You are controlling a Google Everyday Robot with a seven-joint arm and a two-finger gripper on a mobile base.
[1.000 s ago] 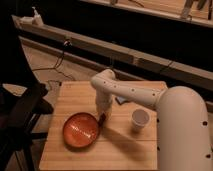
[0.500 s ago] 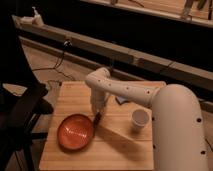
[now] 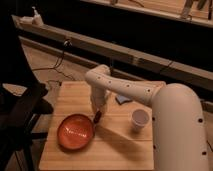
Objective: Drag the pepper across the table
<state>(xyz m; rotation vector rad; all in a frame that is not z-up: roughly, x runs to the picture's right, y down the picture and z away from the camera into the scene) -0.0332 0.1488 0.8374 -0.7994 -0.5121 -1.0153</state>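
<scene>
The light wooden surface (image 3: 125,145) (plank strips visible) stands before dark railings. At about 9 o'clock from its middle rests an orange bowl (image 3: 75,132); a white cup (image 3: 140,119) stands near 3 o'clock. The end effector (image 3: 98,111) reaches down just past the bowl's 2 o'clock rim, onto the dark red pepper (image 3: 97,117), which touches that rim; whether it grips the pepper, I cannot tell. A bluish cloth (image 3: 121,100) lies at 12 o'clock.

Dark red pepper (image 3: 98,116) under tool (image 3: 98,111), wooden table (image 3: 120,145)
</scene>
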